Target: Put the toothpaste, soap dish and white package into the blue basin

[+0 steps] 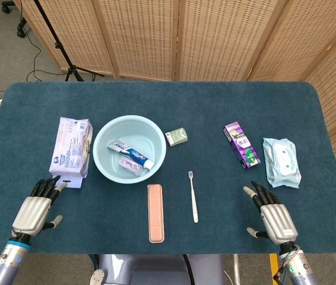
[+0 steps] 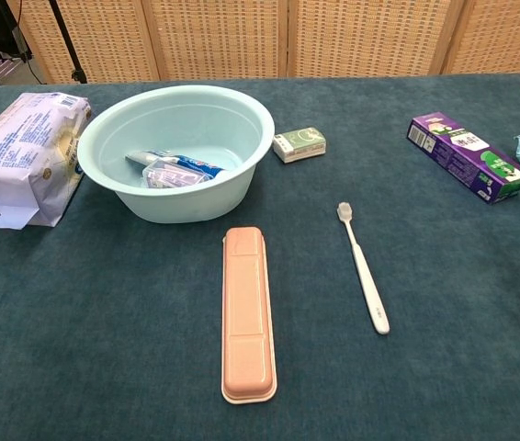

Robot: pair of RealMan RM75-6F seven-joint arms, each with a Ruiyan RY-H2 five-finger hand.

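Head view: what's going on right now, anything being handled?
Nothing is held. The left hand and right hand hover open over the table near its front edge. The toothpaste and a small pinkish item lie in the blue basin. The white package sits on the table left of the basin, just ahead of the left hand.
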